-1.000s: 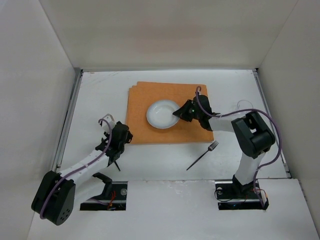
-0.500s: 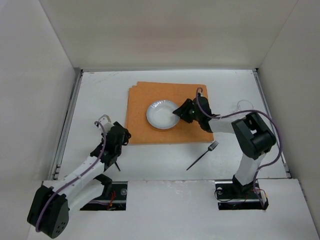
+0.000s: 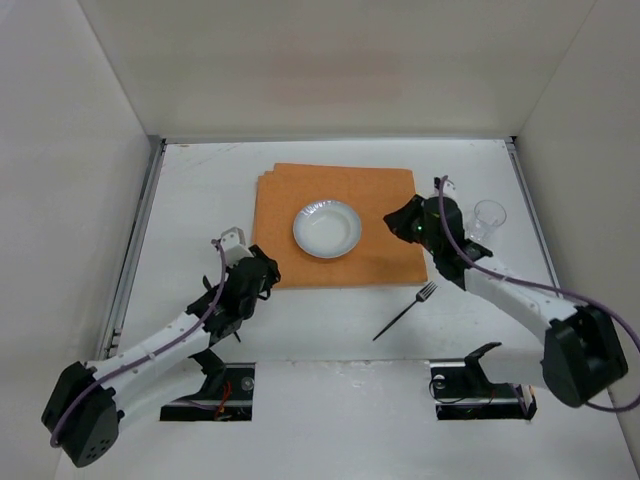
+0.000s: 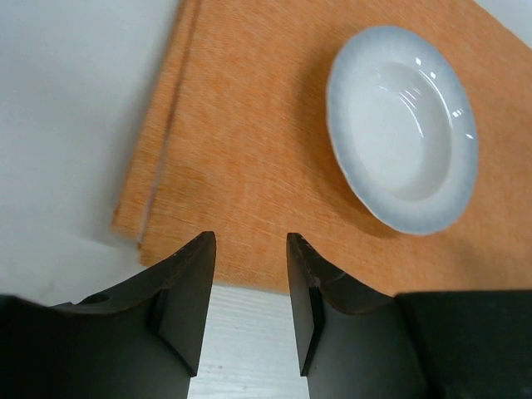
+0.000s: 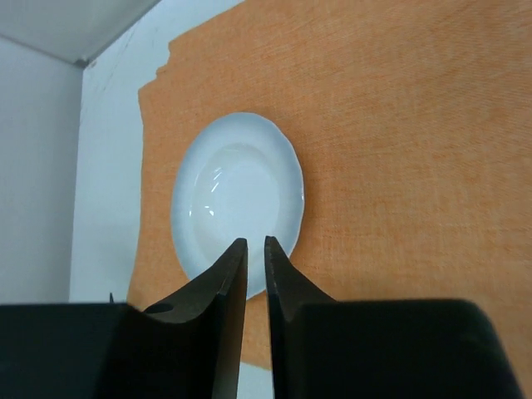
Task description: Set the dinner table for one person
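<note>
**Room to move at the edges**

Bare white surface runs along the near edge of the dinner table (image 3: 200, 190), broken only by a dark utensil partly hidden under the left arm and a black fork (image 3: 403, 313) lying slantwise right of centre, tines toward the far right corner. The left gripper (image 3: 268, 272) hangs just at the near left corner of the orange placemat (image 3: 380, 190). Its fingers (image 4: 187, 287) are parted with nothing between them.

A wide white strip lies open between the mat and the left rail (image 3: 135, 250). A narrower strip lies between the mat and the right rail (image 3: 540, 240); a clear glass (image 3: 488, 217) stands upright in it, just beside the right arm.

The mat sits mid-table, nearer the far edge, its left border showing stacked layers. A white plate (image 3: 327, 228) rests on it, left of the mat's middle, apart from both grippers. The right gripper (image 3: 395, 218) hovers over the mat's right part, pointed at the plate. Its fingers (image 5: 224, 283) are drawn almost together, a thin slit left, gripping nothing.

Beyond the mat a white band reaches the far edge.

The tabletop is flat, matte and white, shut in by white panels (image 3: 330, 70) on the left, right and far sides.
</note>
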Controlling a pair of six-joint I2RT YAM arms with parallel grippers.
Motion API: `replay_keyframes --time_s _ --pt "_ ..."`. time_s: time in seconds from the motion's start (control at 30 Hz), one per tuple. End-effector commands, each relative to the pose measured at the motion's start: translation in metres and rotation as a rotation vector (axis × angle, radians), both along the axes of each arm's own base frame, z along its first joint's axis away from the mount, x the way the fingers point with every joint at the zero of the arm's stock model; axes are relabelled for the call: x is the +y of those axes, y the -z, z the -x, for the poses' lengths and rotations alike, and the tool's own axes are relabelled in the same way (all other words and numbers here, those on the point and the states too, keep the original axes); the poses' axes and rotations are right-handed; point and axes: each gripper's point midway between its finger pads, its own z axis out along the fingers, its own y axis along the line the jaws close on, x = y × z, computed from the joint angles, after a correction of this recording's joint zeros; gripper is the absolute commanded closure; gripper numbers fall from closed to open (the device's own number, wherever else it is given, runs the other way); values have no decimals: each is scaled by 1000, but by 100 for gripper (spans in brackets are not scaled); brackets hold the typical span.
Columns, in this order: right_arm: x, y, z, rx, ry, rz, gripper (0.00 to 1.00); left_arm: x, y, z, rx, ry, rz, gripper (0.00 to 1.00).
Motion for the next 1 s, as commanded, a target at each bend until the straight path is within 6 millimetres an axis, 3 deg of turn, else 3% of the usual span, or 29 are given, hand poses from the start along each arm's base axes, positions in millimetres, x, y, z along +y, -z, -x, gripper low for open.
replay_keyframes --time_s 0.0,0.1,0.2,0.27,0.33,0.4,0.63,0.8,0.97 --pt "-47 -18 10 -26 117 125 85 -29 -32 -6 -89 70 19 63" --pt "-105 -32 9 -8 281 212 88 -68 -38 1 -112 194 15 63" --pt "-168 -31 12 40 469 302 86 -115 -35 16 -141 336 -8 62" --pt "-210 -30 17 66 603 346 72 -143 -36 25 -180 431 -26 61" --pt "-243 -26 21 98 705 404 53 -157 -39 31 -229 492 -48 59" --pt "-265 -20 23 140 769 478 43 -164 -43 33 -280 517 -54 59" --pt "-297 9 6 257 831 495 43 -172 -47 29 -366 517 11 56" --pt "-311 19 -13 288 832 449 44 -157 -46 26 -417 477 65 54" --pt "-312 27 -34 290 804 364 47 -147 -41 21 -404 447 81 53"
